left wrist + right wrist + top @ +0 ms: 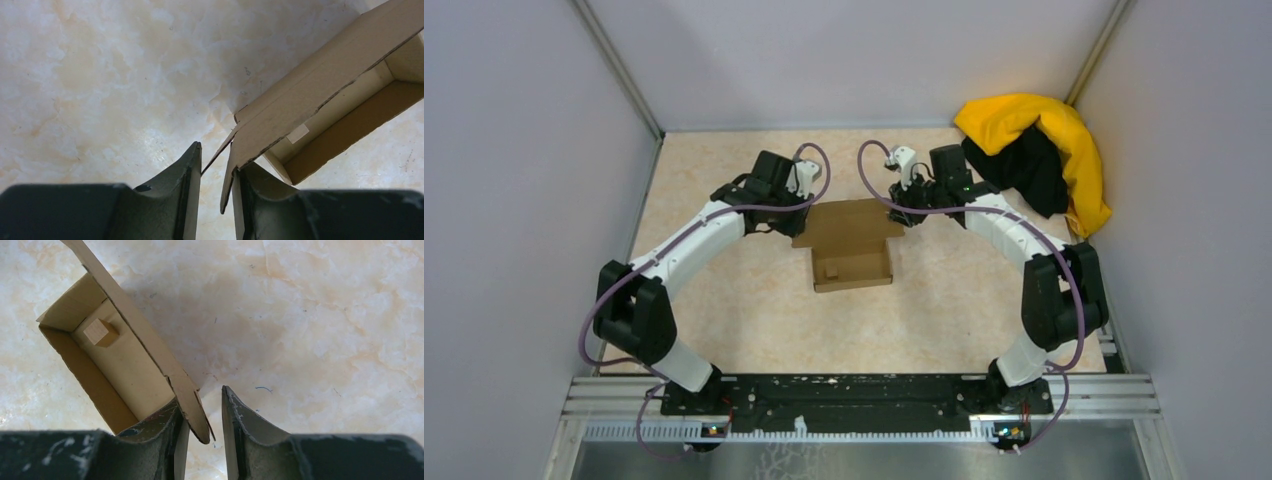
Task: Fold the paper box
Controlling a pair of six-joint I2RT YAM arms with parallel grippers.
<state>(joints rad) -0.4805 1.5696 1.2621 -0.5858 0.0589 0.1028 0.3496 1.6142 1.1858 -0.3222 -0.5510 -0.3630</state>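
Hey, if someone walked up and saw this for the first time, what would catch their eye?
The open brown paper box at the table's middle, a small tan cube inside it, with the left gripper and right gripper each straddling a flap at its far corners. Next, the yellow-and-black cloth heap in the far right corner.

Left tool (216, 167) and right tool (202, 405) reach inward toward each other, jaws narrowly parted.
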